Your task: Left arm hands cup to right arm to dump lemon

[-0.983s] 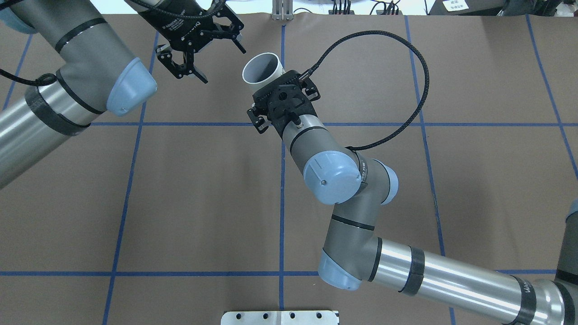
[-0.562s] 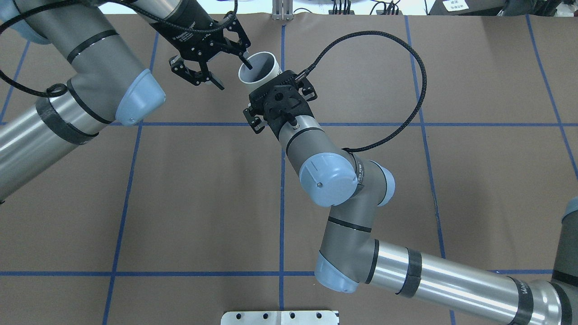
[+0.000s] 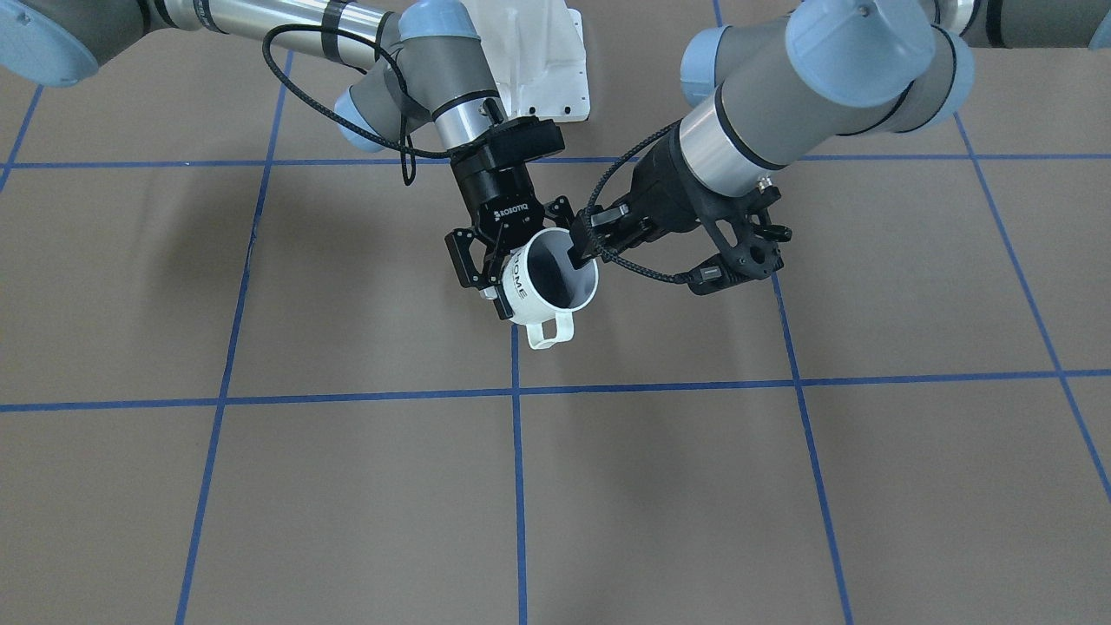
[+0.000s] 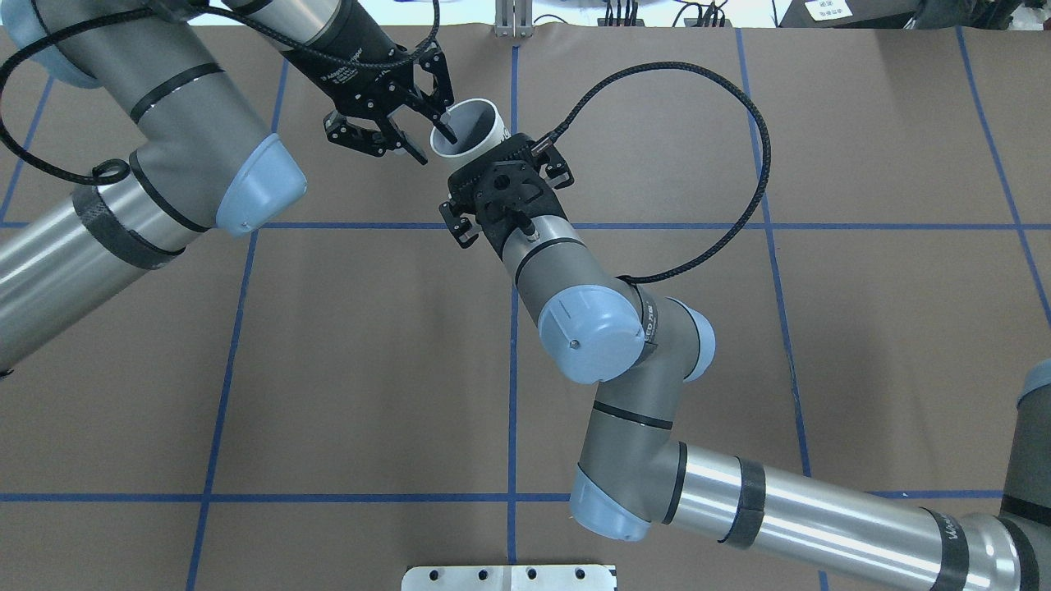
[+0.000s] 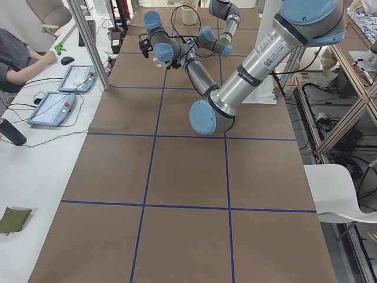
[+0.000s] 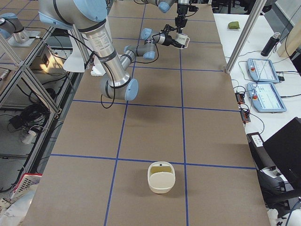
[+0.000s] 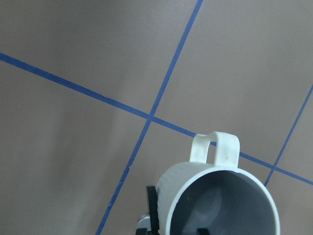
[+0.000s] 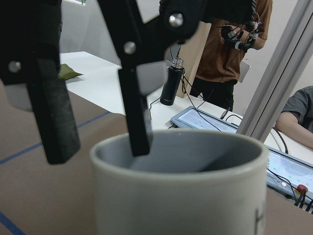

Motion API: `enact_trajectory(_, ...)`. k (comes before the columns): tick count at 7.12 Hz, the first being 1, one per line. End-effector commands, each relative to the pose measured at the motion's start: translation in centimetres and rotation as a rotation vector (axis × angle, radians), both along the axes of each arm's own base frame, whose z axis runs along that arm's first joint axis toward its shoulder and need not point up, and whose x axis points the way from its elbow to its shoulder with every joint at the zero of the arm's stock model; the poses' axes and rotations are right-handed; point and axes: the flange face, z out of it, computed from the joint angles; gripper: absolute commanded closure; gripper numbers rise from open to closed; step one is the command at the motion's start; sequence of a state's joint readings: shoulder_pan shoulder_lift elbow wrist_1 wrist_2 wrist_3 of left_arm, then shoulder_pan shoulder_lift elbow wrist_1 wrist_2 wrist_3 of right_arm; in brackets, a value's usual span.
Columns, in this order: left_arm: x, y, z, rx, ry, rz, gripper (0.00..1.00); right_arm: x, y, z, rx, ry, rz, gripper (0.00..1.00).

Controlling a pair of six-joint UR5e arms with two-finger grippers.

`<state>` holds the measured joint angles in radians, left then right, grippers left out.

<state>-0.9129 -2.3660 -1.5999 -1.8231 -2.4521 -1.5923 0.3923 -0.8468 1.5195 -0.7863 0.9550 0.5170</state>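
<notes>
We're working over a brown worktop (image 4: 328,369). R end effector (image 3: 519,269) is clamping the cup (image 4: 480,123) round its body, off the worktop, mouth tilting toward L end effector (image 4: 427,141). L is partly open and closing, gripping nothing, w/ one finger inside the rim and one outside. Our judgement: R should be holding dead steady and L shouldn't be nudging the wall. Lemon: can't tell.

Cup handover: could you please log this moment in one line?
cup: lifted | right claw: shut on cup | left claw: open, straddling rim
</notes>
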Motion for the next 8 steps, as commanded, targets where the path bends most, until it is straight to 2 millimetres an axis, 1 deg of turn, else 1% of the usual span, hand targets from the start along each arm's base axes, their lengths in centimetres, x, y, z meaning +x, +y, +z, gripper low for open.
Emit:
enact_trajectory(1,0.5,0.2,0.3,-0.003,-0.003,0.007,0.58,0.0,0.2,-0.1,0.001,-0.001,0.001,0.67)
enact_trajectory(2,0.7,0.3,0.2,0.000,-0.004,0.005,0.60,0.0,0.2,-0.1,0.002,-0.003,0.001,0.67)
enact_trajectory(3,1.4,0.5,0.3,0.004,-0.012,0.002,0.73,0.1,0.2,-0.2,0.003,-0.007,0.001,0.65)
enact_trajectory(4,1.5,0.6,0.3,0.005,-0.012,0.004,1.00,0.1,0.2,-0.2,0.011,0.005,0.000,0.42)
enact_trajectory(5,1.6,0.5,0.4,0.003,-0.014,0.004,1.00,0.3,0.3,0.0,0.018,0.015,-0.001,0.06)
enact_trajectory(6,1.6,0.4,0.5,-0.001,-0.016,0.004,1.00,0.5,0.3,-0.1,0.043,0.047,-0.005,0.01)
enact_trajectory(8,1.6,0.4,0.5,-0.001,-0.016,0.004,1.00,0.8,0.5,0.0,0.047,0.047,-0.005,0.01)
